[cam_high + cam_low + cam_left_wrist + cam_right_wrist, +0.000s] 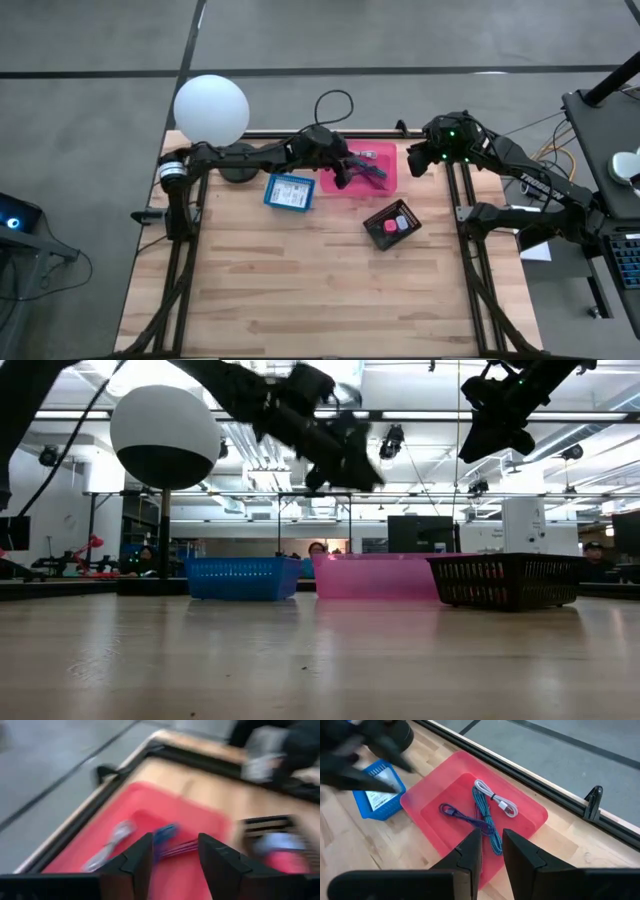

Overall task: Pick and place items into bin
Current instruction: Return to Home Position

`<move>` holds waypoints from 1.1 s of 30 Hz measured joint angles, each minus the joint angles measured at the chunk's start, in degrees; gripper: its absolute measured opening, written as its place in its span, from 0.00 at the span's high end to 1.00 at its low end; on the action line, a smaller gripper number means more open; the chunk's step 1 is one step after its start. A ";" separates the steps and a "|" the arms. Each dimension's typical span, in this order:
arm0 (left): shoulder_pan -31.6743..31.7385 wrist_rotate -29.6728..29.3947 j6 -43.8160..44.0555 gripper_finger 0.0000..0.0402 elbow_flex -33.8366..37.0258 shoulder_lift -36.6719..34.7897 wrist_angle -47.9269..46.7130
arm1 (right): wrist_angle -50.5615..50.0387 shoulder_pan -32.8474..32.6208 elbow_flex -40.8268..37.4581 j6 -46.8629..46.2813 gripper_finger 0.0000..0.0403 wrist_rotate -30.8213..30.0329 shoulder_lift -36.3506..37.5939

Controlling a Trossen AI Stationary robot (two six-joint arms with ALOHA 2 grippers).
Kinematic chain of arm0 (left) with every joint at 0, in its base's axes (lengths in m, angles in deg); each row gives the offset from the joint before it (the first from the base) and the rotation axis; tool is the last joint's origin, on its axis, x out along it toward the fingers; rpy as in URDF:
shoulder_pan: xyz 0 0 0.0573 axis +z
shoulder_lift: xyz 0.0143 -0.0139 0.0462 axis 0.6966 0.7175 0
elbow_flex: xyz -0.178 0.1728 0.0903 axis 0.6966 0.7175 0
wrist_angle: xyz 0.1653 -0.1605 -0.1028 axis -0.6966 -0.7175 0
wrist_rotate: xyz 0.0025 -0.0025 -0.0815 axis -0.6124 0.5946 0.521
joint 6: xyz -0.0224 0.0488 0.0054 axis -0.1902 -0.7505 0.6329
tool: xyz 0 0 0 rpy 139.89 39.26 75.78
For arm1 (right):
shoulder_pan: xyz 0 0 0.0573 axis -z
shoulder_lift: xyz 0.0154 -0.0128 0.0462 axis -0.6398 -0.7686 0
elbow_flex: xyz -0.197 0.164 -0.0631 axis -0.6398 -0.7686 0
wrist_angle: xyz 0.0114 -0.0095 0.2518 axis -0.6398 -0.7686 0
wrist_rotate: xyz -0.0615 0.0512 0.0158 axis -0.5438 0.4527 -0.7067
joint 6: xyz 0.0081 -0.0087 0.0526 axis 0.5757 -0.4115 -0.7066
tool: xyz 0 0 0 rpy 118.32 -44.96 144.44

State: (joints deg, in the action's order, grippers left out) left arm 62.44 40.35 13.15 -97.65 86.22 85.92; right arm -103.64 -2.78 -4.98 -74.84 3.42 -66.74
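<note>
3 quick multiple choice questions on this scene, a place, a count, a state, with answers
1. Blue bin sits where, seen from above? A) left of the pink bin B) right of it C) inside it
2. Cables in the pink bin? A) one B) three C) five
3. Left gripper is? A) shut on a cable B) open, empty C) shut on the rim

1 A, the high view shows it beside the pink bin's left edge.
2 B, white cable, teal cable and purple cable lie there.
3 B, its fingers stand apart with nothing between.
The right gripper hangs open right of the bin.
</note>
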 joint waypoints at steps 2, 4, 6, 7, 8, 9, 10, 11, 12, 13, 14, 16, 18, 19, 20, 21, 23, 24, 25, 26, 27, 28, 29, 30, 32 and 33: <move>-0.62 5.41 0.05 0.64 -0.47 -1.85 0.12 | 0.03 0.00 -0.09 0.06 0.83 0.01 0.00; -1.67 9.37 0.00 0.66 -0.72 -4.38 0.59 | 0.10 0.00 -0.11 0.18 0.83 0.01 -0.04; -3.08 10.40 -0.25 0.69 -0.29 -7.41 0.94 | 0.40 -0.09 -0.12 1.19 0.83 0.61 -0.04; -3.86 10.45 -1.05 0.71 0.21 -8.91 0.54 | 0.86 -0.31 -0.16 2.18 0.83 1.43 -0.04; -4.67 10.50 -1.95 0.74 0.53 -10.35 0.76 | 1.55 -0.56 -0.22 3.26 0.83 2.64 -0.04; -5.41 10.52 -2.90 0.77 1.01 -12.02 0.67 | 2.63 -0.92 -0.24 4.34 0.83 4.03 -0.04; -6.18 10.53 -3.34 0.80 1.57 -13.56 0.55 | 3.96 -1.37 -0.26 5.23 0.83 5.89 -0.04; -6.87 10.53 -3.84 0.83 2.04 -15.27 0.79 | 5.60 -1.96 -0.28 5.92 0.83 7.71 -0.02; -7.50 10.54 -4.41 0.86 2.81 -16.93 0.79 | 7.51 -2.63 -0.34 6.27 0.83 9.30 -0.02; -8.08 10.65 -4.72 0.89 3.67 -18.49 1.05 | 9.69 -3.36 -0.49 6.45 0.83 10.79 -0.02; -8.53 10.72 -4.75 0.92 4.75 -20.44 1.64 | 11.77 -4.31 -0.64 6.52 0.83 11.95 0.02; -9.15 10.70 -4.43 0.98 7.50 -23.48 3.02 | 16.05 -6.78 -0.76 6.69 0.83 12.99 0.02; -9.64 10.58 -3.97 0.99 11.39 -27.16 5.63 | 21.01 -9.68 -0.90 6.71 0.83 13.02 0.04; -9.75 10.57 -3.19 0.99 13.45 -29.00 7.95 | 23.38 -11.24 -0.96 6.81 0.83 13.02 0.04; -9.77 10.50 -2.54 0.98 15.66 -30.99 10.19 | 25.86 -12.69 -0.96 7.06 0.83 12.99 0.02; -9.77 10.51 -1.58 0.98 18.26 -33.08 12.03 | 28.29 -14.02 -1.00 7.28 0.83 13.03 0.00; -9.77 10.23 -0.74 0.98 23.47 -37.22 16.42 | 32.60 -16.44 -1.07 7.68 0.83 13.03 0.02; -9.77 9.72 -0.01 0.98 26.54 -39.14 18.56 | 34.18 -17.30 -1.09 8.06 0.83 13.07 0.02; -9.77 8.99 0.21 0.98 29.60 -41.21 20.79 | 35.39 -18.24 -1.12 8.51 0.83 13.06 0.02; -9.77 8.63 0.96 0.98 32.60 -43.07 22.49 | 36.34 -19.00 -1.12 8.74 0.83 13.06 0.00; -9.77 8.55 1.58 0.99 35.51 -44.83 24.82 | 36.86 -19.44 -1.12 8.86 0.83 13.06 0.00; -9.77 8.46 2.19 0.99 38.33 -46.90 26.93 | 37.11 -19.94 -1.14 8.87 0.83 13.06 0.00; -9.79 8.45 2.95 1.00 41.28 -49.07 28.36 | 37.21 -20.26 -1.14 8.81 0.83 13.06 0.00; -9.80 8.48 3.14 1.00 43.75 -51.13 29.88 | 37.17 -20.31 -1.16 8.62 0.83 13.11 0.00; -9.80 8.47 3.16 1.00 48.16 -55.86 30.09 | 37.15 -20.65 -1.22 7.58 0.83 13.06 -0.04; -9.80 8.47 3.21 1.00 49.85 -58.01 29.60 | 37.06 -20.65 -1.24 7.01 0.83 13.06 -0.04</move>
State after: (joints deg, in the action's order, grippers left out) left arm 52.65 48.82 16.35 -47.80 28.21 115.52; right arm -66.58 -23.44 -6.22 -67.83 16.48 -66.78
